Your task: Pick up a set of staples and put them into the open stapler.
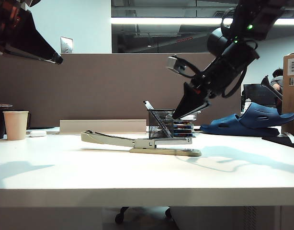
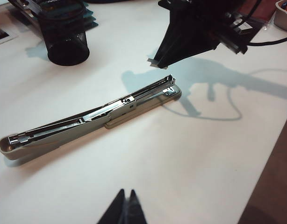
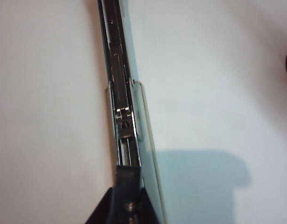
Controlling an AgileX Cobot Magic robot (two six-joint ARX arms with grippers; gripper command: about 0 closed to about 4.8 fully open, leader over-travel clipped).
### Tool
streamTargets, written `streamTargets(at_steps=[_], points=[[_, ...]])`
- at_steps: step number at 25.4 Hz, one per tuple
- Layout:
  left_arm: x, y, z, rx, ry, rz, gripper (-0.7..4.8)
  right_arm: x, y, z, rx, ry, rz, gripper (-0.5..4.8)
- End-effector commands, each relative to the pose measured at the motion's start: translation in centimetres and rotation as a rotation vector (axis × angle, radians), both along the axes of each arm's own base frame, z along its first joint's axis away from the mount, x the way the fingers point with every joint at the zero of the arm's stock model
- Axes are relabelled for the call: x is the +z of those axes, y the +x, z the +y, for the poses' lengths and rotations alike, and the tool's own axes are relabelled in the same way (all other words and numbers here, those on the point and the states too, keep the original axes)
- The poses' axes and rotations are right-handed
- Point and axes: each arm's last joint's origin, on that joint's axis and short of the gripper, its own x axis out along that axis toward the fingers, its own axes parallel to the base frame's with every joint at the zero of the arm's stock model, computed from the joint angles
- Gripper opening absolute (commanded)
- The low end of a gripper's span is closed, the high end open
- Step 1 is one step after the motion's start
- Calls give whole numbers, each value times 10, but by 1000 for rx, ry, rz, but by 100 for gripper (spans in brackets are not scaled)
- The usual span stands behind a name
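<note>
Staples (image 2: 155, 63) probably pinched in R gripper (image 2: 157, 62), hovering over open stapler (image 2: 111, 109); loading not yet done. L gripper (image 2: 126, 210) idling closed, empty, above bench (image 2: 204, 163).

You see a beige stapler (image 1: 137, 142) with a silver metal channel on a white table (image 1: 137, 177); the set of staples (image 2: 157, 62) is silver-grey, pinched in the black right gripper (image 2: 158, 58); the left gripper (image 2: 126, 210) is black too, its fingers pressed together; behind stand a black mesh pen cup (image 1: 161, 123), a cream paper cup (image 1: 16, 125), a dark blue slipper (image 1: 252, 120) and a brown partition (image 1: 89, 86).
</note>
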Motion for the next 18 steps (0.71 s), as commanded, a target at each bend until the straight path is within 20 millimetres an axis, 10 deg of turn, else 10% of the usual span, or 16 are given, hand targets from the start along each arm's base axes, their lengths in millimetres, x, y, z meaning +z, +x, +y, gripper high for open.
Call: streamTargets(at_steps=[1,18], points=[[0,-1,0,-3,-1,10,-5,-7,5,4,-2,23,2,-1],[-1,-2,0,-3,2,31,-5,-28,7,7,-4,-5,98,-1]])
